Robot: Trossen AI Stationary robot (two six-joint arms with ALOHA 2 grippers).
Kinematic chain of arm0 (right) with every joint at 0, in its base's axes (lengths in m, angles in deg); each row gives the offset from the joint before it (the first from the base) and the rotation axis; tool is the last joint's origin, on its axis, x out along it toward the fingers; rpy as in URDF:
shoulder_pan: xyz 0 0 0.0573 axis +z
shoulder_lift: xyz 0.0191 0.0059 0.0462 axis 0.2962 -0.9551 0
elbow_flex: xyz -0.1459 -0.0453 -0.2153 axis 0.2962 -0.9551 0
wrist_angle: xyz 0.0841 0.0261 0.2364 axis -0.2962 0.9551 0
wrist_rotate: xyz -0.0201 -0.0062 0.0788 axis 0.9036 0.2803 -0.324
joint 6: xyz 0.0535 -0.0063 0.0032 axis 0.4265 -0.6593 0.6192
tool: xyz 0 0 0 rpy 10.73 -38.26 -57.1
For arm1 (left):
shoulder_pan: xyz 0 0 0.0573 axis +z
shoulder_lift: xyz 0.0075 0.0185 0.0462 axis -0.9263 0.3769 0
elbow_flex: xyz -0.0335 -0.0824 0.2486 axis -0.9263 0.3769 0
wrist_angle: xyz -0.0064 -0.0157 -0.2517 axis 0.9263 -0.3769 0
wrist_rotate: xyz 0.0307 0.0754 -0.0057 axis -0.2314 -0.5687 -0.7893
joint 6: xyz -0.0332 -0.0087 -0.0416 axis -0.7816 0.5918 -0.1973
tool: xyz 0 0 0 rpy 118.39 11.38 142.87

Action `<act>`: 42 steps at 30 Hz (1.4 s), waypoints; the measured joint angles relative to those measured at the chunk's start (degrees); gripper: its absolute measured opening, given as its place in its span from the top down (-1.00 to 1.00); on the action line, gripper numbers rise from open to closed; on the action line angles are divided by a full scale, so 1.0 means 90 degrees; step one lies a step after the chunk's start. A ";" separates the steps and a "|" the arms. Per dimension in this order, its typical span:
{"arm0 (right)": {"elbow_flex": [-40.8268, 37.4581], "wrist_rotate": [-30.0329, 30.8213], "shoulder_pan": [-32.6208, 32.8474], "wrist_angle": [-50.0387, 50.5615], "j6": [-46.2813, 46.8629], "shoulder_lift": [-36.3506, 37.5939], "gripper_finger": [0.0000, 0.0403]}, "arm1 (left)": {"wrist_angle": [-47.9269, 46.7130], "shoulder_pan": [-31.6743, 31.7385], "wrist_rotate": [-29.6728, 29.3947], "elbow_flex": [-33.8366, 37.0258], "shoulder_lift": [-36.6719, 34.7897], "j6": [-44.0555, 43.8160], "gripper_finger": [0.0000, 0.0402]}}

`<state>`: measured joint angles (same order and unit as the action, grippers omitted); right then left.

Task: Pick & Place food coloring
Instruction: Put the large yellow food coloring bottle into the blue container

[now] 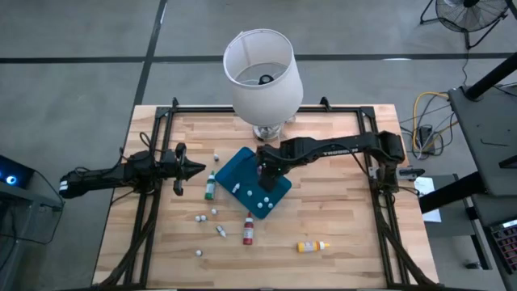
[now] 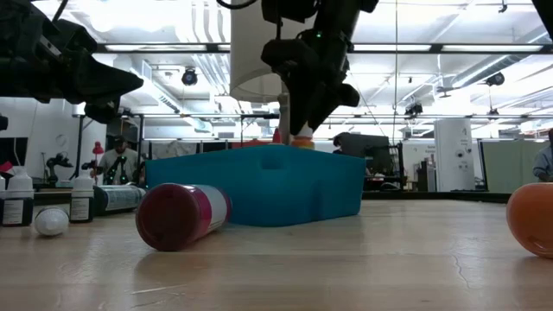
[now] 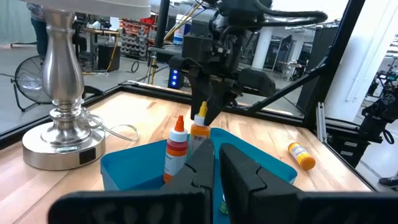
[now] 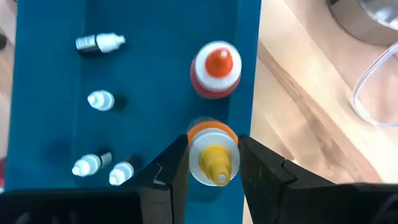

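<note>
I am clamping my right gripper (image 4: 213,163) on the yellow-tipped bottle (image 4: 213,155), holding it upright over the tray (image 4: 155,74) beside the orange-tipped bottle (image 4: 216,68) at twelve o'clock; my left gripper (image 1: 194,170) is waiting closed at nine o'clock.

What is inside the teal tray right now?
Inside the teal tray: an upright orange bottle, a yellow-tipped bottle gripped by the right claw, and several small white-capped vials. Anything beneath the claw is covered.

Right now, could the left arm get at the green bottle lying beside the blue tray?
Probably yes. The left gripper, shut, hangs just left of the green bottle with bare table between them. The right gripper is busy over the blue tray, holding a yellow-tipped bottle, clear of that path.
</note>
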<state>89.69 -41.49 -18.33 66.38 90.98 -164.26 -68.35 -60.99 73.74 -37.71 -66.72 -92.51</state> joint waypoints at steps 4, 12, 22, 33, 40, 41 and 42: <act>-0.0018 -0.0004 -0.0001 -0.0077 -0.0005 0.0007 0.47 | -0.0002 -0.0001 0.0000 -0.0001 0.0000 -0.0001 1.00; -0.0038 0.0149 -0.0003 -0.0075 -0.0153 -0.0012 0.47 | -0.0002 -0.0002 0.0000 0.0001 -0.0002 0.0002 1.00; -0.0246 0.0171 -0.0003 -0.0402 -0.0388 -0.0017 0.47 | -0.0004 -0.0002 0.0000 0.0001 -0.0002 0.0000 1.00; -0.0312 0.0166 -0.0003 -0.0437 -0.0408 -0.0029 0.46 | -0.0005 -0.0002 0.0000 0.0001 -0.0002 0.0002 1.00; -0.0312 0.0156 -0.0003 -0.0438 -0.0415 -0.0029 0.28 | -0.0007 -0.0001 0.0000 0.0001 -0.0002 0.0002 1.00; -0.0312 0.0156 -0.0003 -0.0437 -0.0415 -0.0029 0.26 | -0.0006 0.0000 0.0000 0.0001 -0.0002 0.0000 1.00; -0.0312 0.0154 -0.0003 -0.0435 -0.0415 -0.0029 0.23 | -0.0007 -0.0002 0.0000 0.0001 -0.0002 0.0001 1.00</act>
<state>86.88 -40.10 -18.36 62.47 87.24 -164.52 -68.41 -61.01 73.74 -37.70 -66.74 -92.51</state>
